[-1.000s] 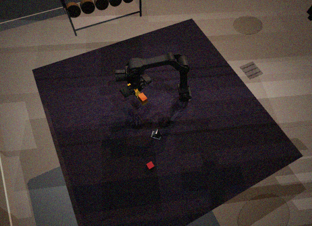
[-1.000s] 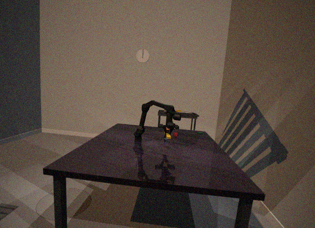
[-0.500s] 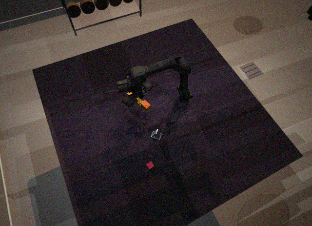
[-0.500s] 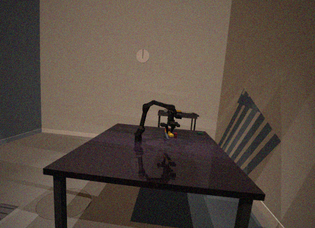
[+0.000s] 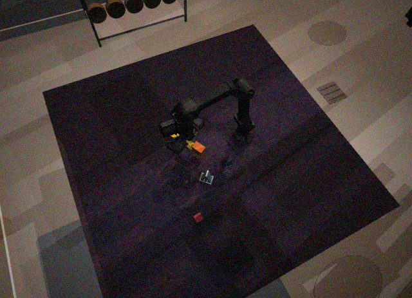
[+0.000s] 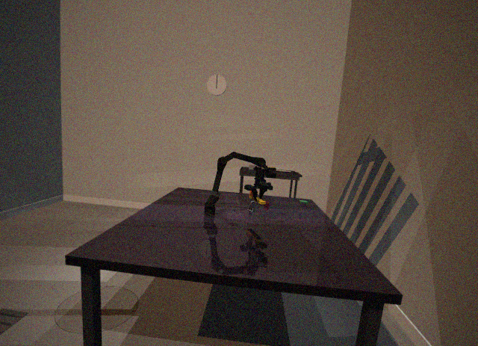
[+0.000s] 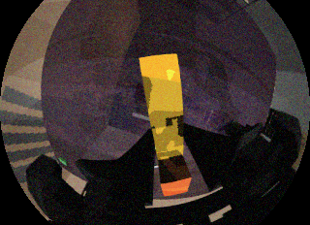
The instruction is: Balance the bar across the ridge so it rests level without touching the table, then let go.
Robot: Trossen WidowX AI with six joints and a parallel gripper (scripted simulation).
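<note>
Gripper: your gripper (image 5: 182, 142) is clamped on the bar, its jaws held apart by the bar's width; in the wrist view the dark fingers flank it on both sides.
Bar: the bar (image 7: 166, 120) is yellow along most of its length with an orange end (image 5: 199, 147). It runs straight out from between the jaws. From above, only the orange end and a little yellow show past the gripper body. It hangs clear of the table (image 6: 308, 253), carried in the air.
Ridge: the small grey ridge piece (image 5: 206, 177) stands on the table well apart from the gripper, off towards the side where the orange end points. The bar is not over it.
Red block: a small red cube (image 5: 198, 217) sits further out than the ridge, on the same side of the gripper, apart from both.
In the way: you have bare dark table between the gripper and the ridge; the red cube lies beyond the ridge, not between.
Arm: the arm (image 5: 229, 92) arches up from its base (image 5: 245, 127) and reaches over to the gripper; the base stands beside the gripper, well apart from it.
Green marker: a small green patch (image 6: 303, 200) lies near the far table edge in the exterior view.
Surroundings: a rack of round brown discs (image 5: 132, 2) stands on the floor past the table; a round wall clock (image 6: 216, 84) hangs behind.
Writing: you cannot make out any label or lettering; the pictures are too dim and grainy.
</note>
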